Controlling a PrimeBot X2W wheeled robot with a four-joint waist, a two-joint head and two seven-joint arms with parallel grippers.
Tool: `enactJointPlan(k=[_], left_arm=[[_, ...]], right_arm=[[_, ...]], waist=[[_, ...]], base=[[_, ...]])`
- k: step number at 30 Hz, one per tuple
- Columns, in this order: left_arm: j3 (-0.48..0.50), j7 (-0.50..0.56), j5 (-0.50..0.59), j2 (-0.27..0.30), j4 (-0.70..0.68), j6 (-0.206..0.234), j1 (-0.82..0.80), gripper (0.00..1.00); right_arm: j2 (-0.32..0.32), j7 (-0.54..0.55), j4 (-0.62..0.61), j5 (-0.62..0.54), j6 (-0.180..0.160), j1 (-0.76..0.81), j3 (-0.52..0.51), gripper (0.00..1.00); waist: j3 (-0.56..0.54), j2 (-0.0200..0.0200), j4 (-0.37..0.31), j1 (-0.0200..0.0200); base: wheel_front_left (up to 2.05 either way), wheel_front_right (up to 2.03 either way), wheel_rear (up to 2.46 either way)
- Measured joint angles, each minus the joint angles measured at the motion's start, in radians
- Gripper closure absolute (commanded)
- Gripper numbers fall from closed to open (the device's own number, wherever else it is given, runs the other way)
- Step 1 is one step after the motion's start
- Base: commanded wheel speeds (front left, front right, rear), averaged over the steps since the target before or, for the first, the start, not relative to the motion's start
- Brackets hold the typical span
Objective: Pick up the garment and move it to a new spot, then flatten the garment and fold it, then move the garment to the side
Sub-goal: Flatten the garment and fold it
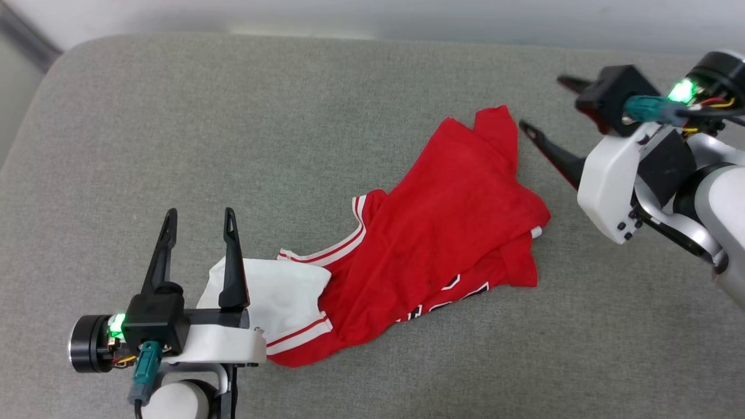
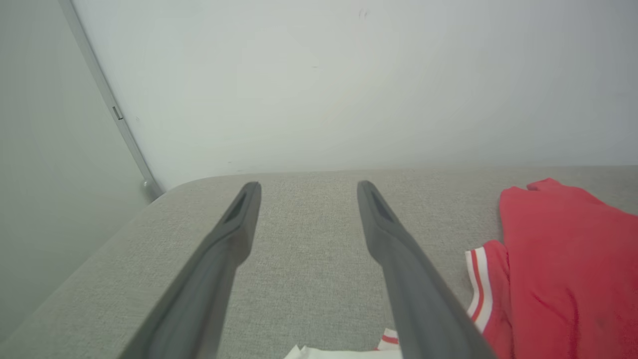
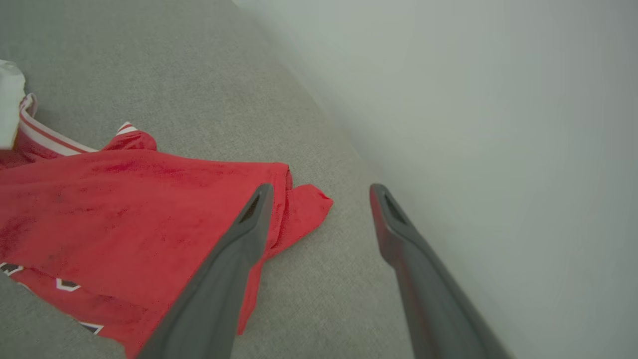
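We have the garment (image 1: pixel 442 233) lying bunched on the grey cushion (image 1: pixel 233 116), its red body folded over itself and a white sleeve (image 1: pixel 279 291) at the near-left end. Our left gripper (image 1: pixel 199 212) sits at that sleeve's edge, fingers spread with nothing between them; our right gripper (image 1: pixel 542 101) stands just beside the far red corner (image 1: pixel 495 119), likewise spread and empty. We judge flattening to be the step in hand: we should pinch a single layer at each end, then draw apart evenly so the folds open rather than drag
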Motion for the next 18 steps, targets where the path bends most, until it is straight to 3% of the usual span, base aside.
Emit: enactJointPlan(k=[3, 9, 13, 18], left_arm=[[0.032, 0.0, 0.037, -0.041, 0.005, -0.038, -0.001, 0.0], [0.081, 0.0, 0.093, -0.117, 0.012, -0.104, -0.028, 0.0], [0.106, 0.0, 0.12, -0.16, 0.018, -0.142, -0.044, 0.0], [0.138, 0.0, 0.145, -0.197, 0.028, -0.182, -0.056, 0.0]], right_arm=[[-0.049, 0.149, -0.02, 0.136, 0.0, -0.085, 0.135, 0.0], [-0.081, 0.363, -0.032, 0.308, 0.0, -0.198, 0.36, 0.0], [-0.086, 0.417, -0.016, 0.345, 0.0, -0.242, 0.461, 0.0], [-0.068, 0.447, 0.017, 0.337, 0.0, -0.236, 0.484, 0.0]], waist=[[0.027, 0.0, 0.007, 0.0001], [0.091, 0.0, 0.028, 0.0001], [0.134, -0.0001, 0.045, 0.0001], [0.174, 0.0, 0.066, 0.0001]], base=[[0.0, 0.0, 0.0], [0.0, 0.0, 0.0], [0.0, 0.0, 0.0], [0.0, 0.0, 0.0]])
